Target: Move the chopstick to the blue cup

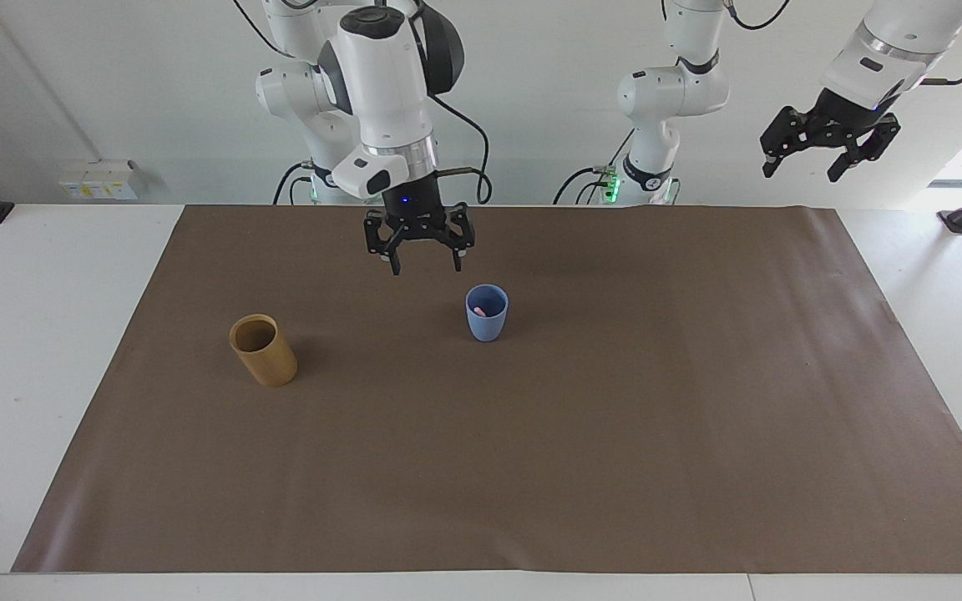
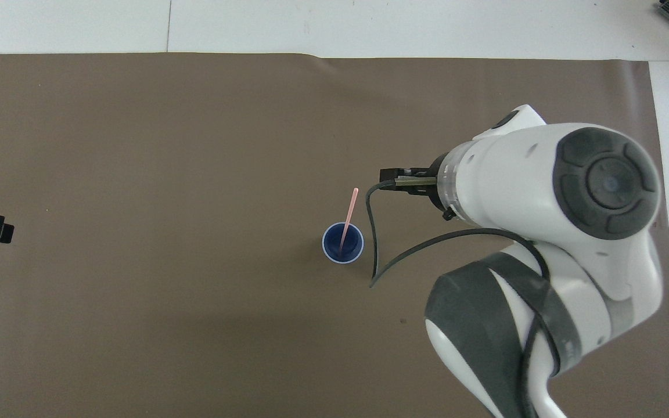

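We are seeing a small light-blue matte handleless cup [image 1: 487, 312], wider at the rim than at the base, standing upright on the brown-covered surface [image 1: 531, 434], much nearer the right gripper than the left. A thin, straight pale-pink chopstick [image 2: 347, 217] is standing in it, leaning against the rim and sticking out away from the robots.
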`<state>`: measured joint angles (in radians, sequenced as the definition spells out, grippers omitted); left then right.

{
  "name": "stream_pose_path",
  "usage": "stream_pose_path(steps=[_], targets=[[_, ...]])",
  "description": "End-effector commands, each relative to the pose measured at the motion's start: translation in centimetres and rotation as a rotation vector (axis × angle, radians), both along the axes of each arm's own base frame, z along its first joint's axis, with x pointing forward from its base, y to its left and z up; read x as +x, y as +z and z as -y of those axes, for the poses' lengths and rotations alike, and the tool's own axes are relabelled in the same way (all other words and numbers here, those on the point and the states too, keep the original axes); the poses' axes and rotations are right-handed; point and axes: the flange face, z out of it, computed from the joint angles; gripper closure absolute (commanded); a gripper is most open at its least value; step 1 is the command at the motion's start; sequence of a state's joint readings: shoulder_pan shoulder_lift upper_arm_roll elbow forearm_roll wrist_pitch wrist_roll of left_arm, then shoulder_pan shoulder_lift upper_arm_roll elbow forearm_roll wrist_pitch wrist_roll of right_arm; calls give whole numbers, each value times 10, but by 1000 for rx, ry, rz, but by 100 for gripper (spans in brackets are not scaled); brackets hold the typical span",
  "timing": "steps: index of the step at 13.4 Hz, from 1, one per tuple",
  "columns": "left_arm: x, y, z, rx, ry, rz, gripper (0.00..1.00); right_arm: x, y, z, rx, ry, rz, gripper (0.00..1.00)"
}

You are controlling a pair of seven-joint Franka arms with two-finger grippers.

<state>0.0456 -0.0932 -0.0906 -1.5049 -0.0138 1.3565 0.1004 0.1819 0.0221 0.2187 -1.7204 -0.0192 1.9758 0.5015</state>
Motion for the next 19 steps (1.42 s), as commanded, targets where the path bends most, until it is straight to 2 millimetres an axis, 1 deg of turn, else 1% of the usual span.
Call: stream_pose_path(steps=[1, 2, 5, 6, 7, 8, 9, 10, 11, 12, 13, 14, 15, 16, 17, 18, 19], targets=[[-4, 5, -3, 7, 4, -3, 0, -7, 27, 55, -18, -67, -17, 0], [-4, 5, -2, 7, 2, -3, 0, -6, 35, 77, -26, -67, -26, 0], [-4, 5, -2, 7, 2, -3, 0, 2, 56, 132, -54, -69, -91, 0], [-4, 5, -3, 7, 4, -3, 0, 2, 61, 149, -59, -74, -105, 0], [-4, 5, -3, 7, 4, -3, 0, 1, 67, 161, -62, -72, -121, 0], [-4, 5, -3, 7, 4, -3, 0, -1, 73, 168, -71, -65, -143, 0], [-4, 5, -3, 7, 4, -4, 0, 1, 70, 173, -88, -65, -194, 0], [-4, 5, -3, 7, 4, -3, 0, 8, 78, 175, -85, -66, -211, 0], [-4, 5, -3, 7, 2, -4, 0, 13, 79, 180, -83, -70, -235, 0], [-4, 5, -3, 7, 4, -3, 0, 12, 83, 187, -79, -78, -258, 0], [-4, 5, -2, 7, 2, -3, 0, 13, 80, 190, -73, -80, -285, 0], [-4, 5, -3, 7, 4, -3, 0, 13, 81, 189, -86, -60, -280, 0], [-4, 5, -3, 7, 4, -3, 0, 12, 81, 190, -93, -11, -275, 0], [-4, 5, -2, 7, 2, -3, 0, 9, 83, 192, -97, 32, -274, 0], [-4, 5, -3, 7, 4, -3, 0, 1, 81, 196, -110, 48, -289, 0], [-4, 5, -3, 7, 4, -3, 0, -11, 74, 204, -117, 55, -311, 0], [-4, 5, -2, 7, 2, -3, 0, -22, 68, 219, -108, 53, -318, 0]])
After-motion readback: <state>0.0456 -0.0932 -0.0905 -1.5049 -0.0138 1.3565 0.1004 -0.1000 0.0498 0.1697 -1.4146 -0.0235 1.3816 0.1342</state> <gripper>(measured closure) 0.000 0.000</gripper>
